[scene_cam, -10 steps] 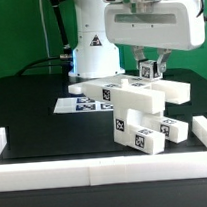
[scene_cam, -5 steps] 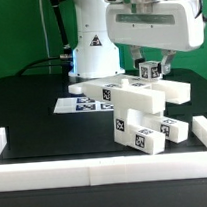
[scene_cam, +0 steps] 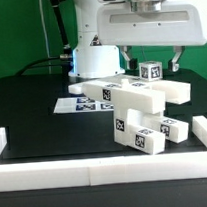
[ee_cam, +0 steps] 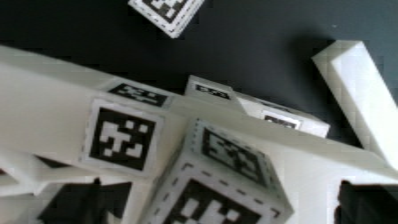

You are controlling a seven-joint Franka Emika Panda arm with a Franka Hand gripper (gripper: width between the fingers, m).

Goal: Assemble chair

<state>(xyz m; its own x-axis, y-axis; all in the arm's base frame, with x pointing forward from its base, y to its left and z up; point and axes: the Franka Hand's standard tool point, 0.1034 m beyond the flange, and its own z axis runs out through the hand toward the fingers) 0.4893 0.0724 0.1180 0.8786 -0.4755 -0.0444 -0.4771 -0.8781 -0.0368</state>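
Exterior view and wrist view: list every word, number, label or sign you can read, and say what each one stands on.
No readable words or numbers in either view.
chair: square black-and-white tags, patterns only, no letters.
marker board: the same kind of tags, no text.
arm's base: one small dark mark, too small to read.

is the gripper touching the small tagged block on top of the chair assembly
Apart. The exterior view shows the gripper open, its fingers standing clear on either side of the small tagged block, with background visible between.
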